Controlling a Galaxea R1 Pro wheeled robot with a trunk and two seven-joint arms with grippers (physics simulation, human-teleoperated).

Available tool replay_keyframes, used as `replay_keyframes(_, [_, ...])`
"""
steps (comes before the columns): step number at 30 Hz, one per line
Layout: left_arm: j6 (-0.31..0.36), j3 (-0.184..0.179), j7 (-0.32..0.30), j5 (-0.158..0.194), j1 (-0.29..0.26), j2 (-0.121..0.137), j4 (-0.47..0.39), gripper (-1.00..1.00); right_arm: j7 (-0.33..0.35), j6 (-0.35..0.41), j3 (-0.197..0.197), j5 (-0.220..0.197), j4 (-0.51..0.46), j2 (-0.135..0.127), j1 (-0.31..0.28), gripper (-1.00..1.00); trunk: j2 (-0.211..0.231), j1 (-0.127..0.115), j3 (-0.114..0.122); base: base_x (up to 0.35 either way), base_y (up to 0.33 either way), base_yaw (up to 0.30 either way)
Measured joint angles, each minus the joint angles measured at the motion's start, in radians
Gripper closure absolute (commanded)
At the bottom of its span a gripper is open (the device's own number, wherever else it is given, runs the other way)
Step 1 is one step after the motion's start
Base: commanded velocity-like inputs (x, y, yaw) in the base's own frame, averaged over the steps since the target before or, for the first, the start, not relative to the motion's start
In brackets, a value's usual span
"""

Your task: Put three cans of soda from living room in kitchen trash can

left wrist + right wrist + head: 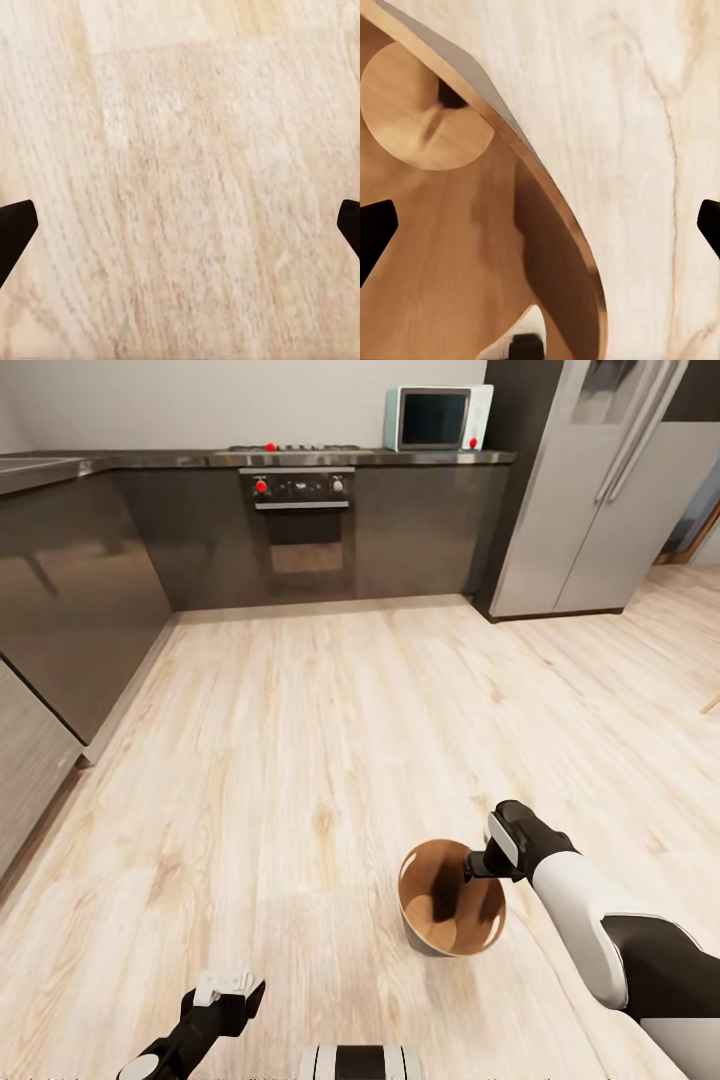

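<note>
tash can (547,247) rim between right fingers (376,225)

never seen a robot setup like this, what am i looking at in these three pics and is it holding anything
This is a simulated wheeled robot with two arms, standing in a kitchen. The big picture comes from a camera on its head, looking down over both arms. The other two come from cameras near each arm's grasping tool.

On the wooden floor sits a small round trash can, brown inside; no soda can is visible in it. The right tool hangs at its rim, and in the right wrist picture its two dark fingertips are spread wide, straddling the rim, holding nothing. The left tool hangs low over bare floor, also open and empty.

Behind are dark cabinets, an oven, a white microwave and a steel fridge.
</note>
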Motion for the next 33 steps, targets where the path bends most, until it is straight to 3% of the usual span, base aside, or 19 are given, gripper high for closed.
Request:
replay_keyframes(6, [0.0,0.0,0.001,0.0,0.0,0.0,0.001,-1.0,0.0,0.0,0.0,0.0,0.0,0.0,0.0,-1.0,-0.001,0.003,-0.023,0.0,0.0,0.0])
replay_keyframes(33, [-0.003,-0.003,0.001,0.0,0.001,0.0,-0.001,-1.0,0.0,0.0,0.0,0.0,-0.001,-0.001,0.0,-1.0,-0.002,0.004,-0.035,0.0,0.0,0.0])
